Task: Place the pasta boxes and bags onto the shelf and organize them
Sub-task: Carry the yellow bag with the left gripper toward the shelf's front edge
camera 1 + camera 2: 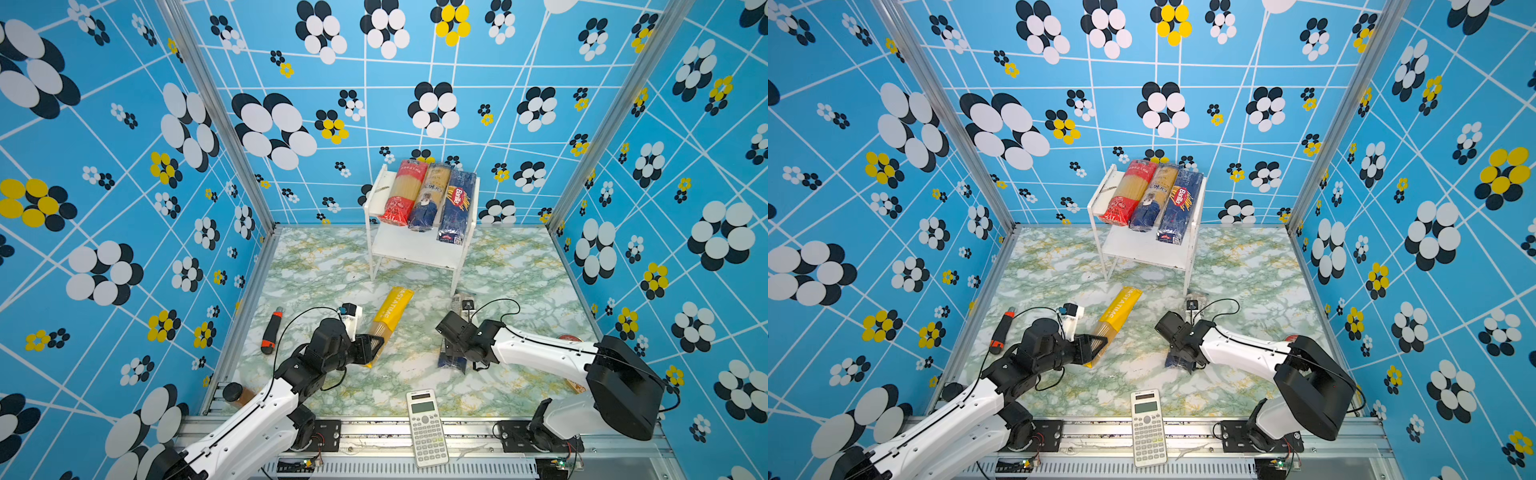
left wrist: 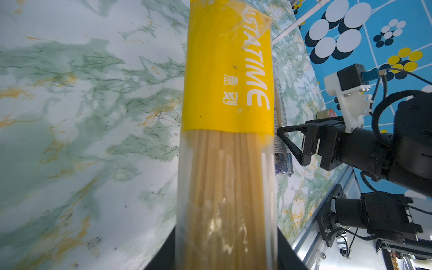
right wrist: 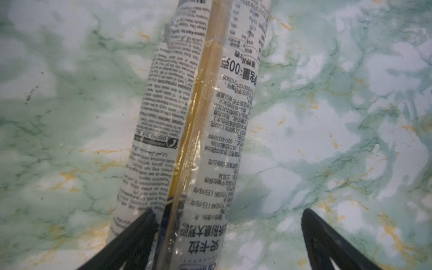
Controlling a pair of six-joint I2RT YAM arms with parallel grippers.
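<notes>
Bag [image 1: 392, 312], yellow, in left gripper [image 1: 374, 345]

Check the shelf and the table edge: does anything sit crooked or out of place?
Two things. On the shelf, the Barilla box juts furthest past the top board's front edge. The calculator lies partly off the table, over the front metal rail.

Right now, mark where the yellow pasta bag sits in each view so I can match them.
Top view: yellow bag lies slanted mid-table, on the robot's side of the shelf, clear end in the left gripper.
Top view: yellow bag at the same spot.
Left wrist: yellow bag fills the middle, lengthwise.
Right wrist: not in it.
Shared landmark: the green marbled tabletop.
</notes>
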